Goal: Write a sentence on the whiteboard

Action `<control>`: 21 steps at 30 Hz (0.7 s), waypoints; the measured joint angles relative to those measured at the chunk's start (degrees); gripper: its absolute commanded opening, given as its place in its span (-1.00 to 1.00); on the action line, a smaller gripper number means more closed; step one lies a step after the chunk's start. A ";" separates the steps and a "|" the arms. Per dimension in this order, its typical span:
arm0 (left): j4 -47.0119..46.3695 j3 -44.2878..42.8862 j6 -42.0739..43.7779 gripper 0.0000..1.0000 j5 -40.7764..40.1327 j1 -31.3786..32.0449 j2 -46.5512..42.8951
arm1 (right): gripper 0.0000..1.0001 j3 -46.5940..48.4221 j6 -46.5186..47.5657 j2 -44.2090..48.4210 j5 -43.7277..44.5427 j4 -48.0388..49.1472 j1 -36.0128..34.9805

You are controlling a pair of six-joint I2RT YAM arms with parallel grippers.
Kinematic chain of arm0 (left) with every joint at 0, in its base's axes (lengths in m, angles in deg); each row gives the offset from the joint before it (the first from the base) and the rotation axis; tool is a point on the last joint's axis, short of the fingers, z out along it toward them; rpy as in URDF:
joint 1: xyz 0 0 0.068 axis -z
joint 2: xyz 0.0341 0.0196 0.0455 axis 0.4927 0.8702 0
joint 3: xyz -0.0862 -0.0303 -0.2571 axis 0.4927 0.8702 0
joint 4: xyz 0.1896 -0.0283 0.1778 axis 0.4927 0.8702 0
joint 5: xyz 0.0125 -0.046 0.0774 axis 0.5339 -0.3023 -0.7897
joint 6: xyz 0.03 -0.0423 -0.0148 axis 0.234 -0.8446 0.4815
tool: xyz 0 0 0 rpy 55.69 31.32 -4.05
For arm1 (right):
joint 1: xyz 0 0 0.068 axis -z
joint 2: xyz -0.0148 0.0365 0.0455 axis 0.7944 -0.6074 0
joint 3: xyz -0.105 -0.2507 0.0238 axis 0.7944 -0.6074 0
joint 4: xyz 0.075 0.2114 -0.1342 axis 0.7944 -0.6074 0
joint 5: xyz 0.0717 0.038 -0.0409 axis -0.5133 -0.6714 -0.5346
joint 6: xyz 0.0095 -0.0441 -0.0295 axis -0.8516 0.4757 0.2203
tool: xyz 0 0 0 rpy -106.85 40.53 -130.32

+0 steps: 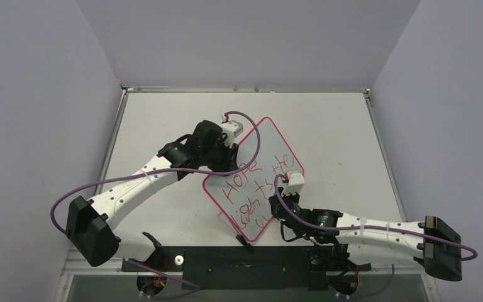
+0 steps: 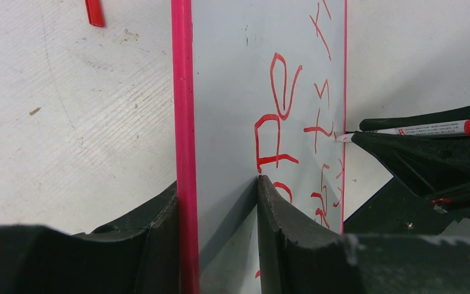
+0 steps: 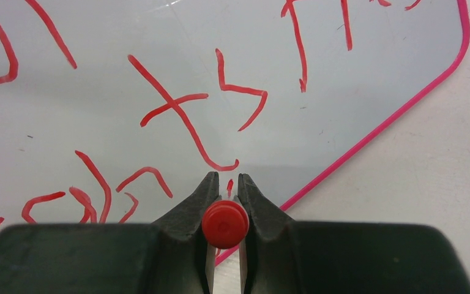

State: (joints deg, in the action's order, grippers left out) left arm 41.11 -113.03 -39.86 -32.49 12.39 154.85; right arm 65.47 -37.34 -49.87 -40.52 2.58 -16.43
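The whiteboard (image 1: 270, 141), white with a pink rim, lies askew mid-table. The sentence (image 1: 251, 182) runs over it in uneven red lines that begin "HOPE". My left gripper (image 1: 229, 148) is shut on the whiteboard's far-left edge. In the left wrist view its fingers (image 2: 218, 184) clamp the rim, with whiteboard (image 2: 232, 92) face beyond. My right gripper (image 1: 282, 200) is shut on a red marker (image 3: 224, 223), whose tip rests on the whiteboard (image 3: 343, 110) below the red strokes (image 3: 177, 107). From the left wrist view the marker (image 2: 428, 128) touches the whiteboard's right edge.
A small red piece (image 2: 95, 12) lies on the tabletop left of the board. The board's near corner reaches the black base plate (image 1: 226, 258) between the arm mounts. Grey walls close the table on three sides.
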 measured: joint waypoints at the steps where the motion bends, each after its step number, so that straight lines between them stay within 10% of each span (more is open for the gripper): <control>1: -0.02 0.00 0.00 -1.00 0.00 0.00 0.00 | -1.00 -0.20 -0.20 0.02 0.17 -0.04 -0.37; 21: -0.09 0.00 0.09 -1.00 0.02 0.00 0.00 | -1.00 -2.45 -5.60 -1.42 0.92 -2.82 -1.44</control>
State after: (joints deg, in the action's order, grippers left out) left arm 41.02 -113.03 -39.77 -32.47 12.39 154.85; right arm 63.02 -42.94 -51.29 -39.60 -0.24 -17.88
